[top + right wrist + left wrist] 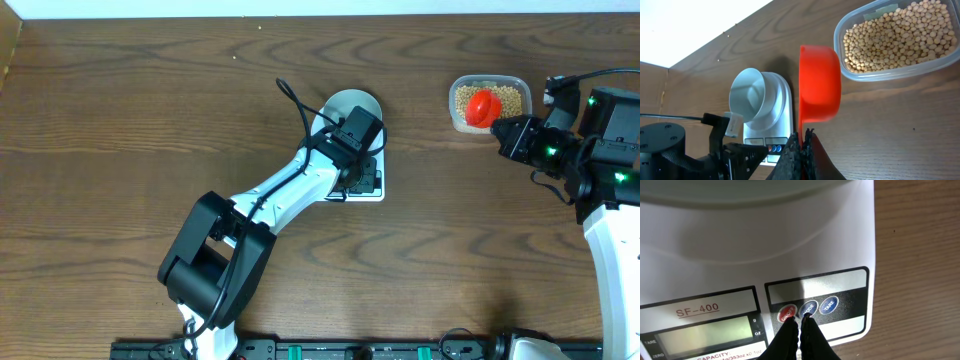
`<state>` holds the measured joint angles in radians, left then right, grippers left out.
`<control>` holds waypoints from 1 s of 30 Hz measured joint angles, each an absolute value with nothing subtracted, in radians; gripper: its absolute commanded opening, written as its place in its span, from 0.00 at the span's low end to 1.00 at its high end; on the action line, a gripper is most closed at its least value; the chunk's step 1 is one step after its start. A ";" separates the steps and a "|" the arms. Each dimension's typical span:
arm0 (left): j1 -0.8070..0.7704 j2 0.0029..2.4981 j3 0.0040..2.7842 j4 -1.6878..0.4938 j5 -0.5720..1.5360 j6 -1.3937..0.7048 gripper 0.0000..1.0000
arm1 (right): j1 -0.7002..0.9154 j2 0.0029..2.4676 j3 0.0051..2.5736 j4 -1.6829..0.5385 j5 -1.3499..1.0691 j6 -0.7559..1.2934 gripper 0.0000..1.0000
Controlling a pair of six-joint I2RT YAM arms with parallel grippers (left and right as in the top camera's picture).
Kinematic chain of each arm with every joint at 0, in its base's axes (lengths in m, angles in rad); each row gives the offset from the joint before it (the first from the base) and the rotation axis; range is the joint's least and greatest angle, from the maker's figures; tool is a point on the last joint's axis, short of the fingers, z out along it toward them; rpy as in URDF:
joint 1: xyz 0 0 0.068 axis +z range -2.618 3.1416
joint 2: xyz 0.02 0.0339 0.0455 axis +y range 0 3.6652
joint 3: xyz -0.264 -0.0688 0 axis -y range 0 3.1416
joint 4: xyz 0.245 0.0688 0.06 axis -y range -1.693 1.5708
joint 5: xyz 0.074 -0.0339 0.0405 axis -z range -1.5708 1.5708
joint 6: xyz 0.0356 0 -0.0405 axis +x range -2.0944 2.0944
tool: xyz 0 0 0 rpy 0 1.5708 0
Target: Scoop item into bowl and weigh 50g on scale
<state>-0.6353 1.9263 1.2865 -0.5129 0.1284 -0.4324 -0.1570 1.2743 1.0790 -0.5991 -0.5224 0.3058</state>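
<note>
L: left gripper (800,322) clenched, empty, tips on button row of the scale (740,255) | display cut off, unreadable | R: right gripper (803,137) clamped on red scoop (820,82), its inside turned away | beans (895,35) in clear tub (875,76) | bowl (747,92) on scale, overhead partly behind left arm

Got white bowl (350,105) upright, empty, on 12 o'clock end of flat white scale (378,195); display and buttons at 6 o'clock end. Got tan beans (511,100) heaped at bowl's 3 o'clock, well apart.
</note>
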 measured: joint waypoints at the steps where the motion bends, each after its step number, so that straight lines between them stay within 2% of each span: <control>1: -0.635 1.926 1.287 -0.513 0.128 -0.429 0.07 | -0.157 1.274 1.079 -0.599 -0.522 0.305 0.01; 30: -0.635 1.926 1.269 -0.493 0.127 -0.339 0.07 | -0.157 1.274 1.079 -0.602 -0.522 0.302 0.01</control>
